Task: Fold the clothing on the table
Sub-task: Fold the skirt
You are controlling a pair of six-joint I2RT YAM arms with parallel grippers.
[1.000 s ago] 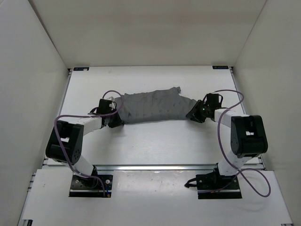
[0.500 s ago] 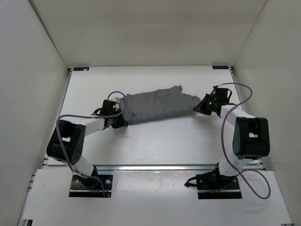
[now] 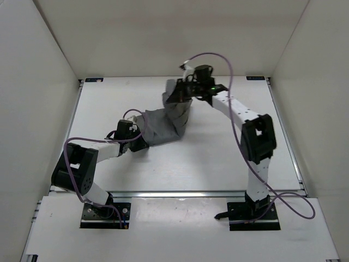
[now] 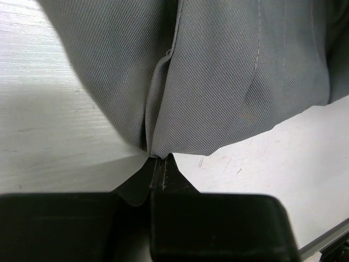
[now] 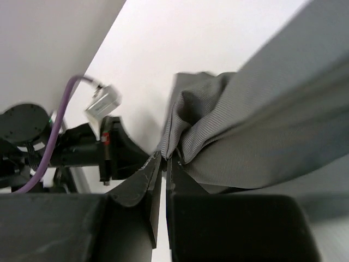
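as the left claw [image 4: 158,165] and right claw [image 5: 164,159] clamp its edges, the grey clothing [image 3: 162,124] bunches; stitched seams show

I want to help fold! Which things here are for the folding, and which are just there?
For the job:
- skirt
- table
- left end effector, shut on the skirt
- right end effector, shut on the skirt

Just there:
- purple cable
- black corner bracket
- white wall
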